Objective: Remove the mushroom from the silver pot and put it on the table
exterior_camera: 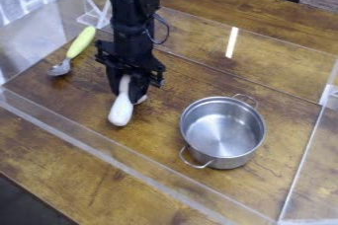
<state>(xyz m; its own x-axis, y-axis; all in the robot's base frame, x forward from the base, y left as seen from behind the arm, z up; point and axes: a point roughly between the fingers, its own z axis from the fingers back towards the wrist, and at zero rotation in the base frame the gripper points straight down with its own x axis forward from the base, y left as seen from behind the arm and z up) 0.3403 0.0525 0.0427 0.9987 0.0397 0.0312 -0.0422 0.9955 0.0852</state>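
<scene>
The mushroom (pixel 122 107) hangs cap-up with its white stem pointing down, the stem's end at or just above the table (pixel 79 170). My gripper (pixel 130 83) points straight down and is shut on the mushroom's upper part; the cap is mostly hidden between the fingers. The silver pot (pixel 222 131) stands empty to the right of the mushroom, apart from it, with its two loop handles showing.
A grey spoon with a yellow-green handle lies at the left. Clear acrylic walls (pixel 158 182) edge the table at the front, left and right.
</scene>
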